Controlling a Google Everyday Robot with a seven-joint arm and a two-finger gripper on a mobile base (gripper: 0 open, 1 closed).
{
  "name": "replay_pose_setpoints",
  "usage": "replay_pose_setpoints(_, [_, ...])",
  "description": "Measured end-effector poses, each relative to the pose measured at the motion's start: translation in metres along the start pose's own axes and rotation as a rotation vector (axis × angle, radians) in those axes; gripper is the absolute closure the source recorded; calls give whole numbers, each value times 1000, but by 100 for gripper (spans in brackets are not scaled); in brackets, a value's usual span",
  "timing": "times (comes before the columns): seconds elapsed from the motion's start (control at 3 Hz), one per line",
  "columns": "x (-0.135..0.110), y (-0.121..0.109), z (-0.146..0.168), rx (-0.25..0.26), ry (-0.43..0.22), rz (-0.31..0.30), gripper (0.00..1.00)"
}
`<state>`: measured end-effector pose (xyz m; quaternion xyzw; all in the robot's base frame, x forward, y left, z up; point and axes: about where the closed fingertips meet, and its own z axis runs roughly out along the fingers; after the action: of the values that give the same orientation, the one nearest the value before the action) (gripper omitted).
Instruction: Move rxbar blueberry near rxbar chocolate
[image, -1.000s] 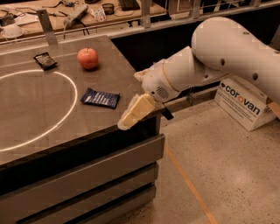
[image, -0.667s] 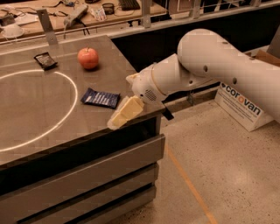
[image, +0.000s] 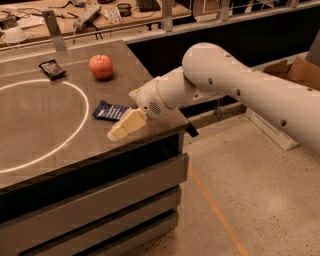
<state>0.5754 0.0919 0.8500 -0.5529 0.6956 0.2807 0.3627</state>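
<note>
The gripper (image: 125, 125) hangs low over the counter (image: 45, 150) close to its front right corner, at the end of the white arm (image: 225, 75) that reaches in across the right edge; it is spread wide. The rxbar blueberry (image: 110, 110) lies flat just behind it, near the middle of the right edge and just outside the white circle line (image: 85, 100). The rxbar chocolate (image: 51, 68) lies well apart near the far edge, with a red apple (image: 101, 66) beside it towards the far right corner.
</note>
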Motion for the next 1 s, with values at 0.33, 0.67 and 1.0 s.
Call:
replay_pose_setpoints(0.33, [2, -10, 15, -11, 7, 5, 38])
replay_pose_setpoints(0.67, [9, -16, 25, -17, 25, 12, 62])
replay_pose_setpoints(1.0, [7, -17, 25, -18, 28, 13, 85])
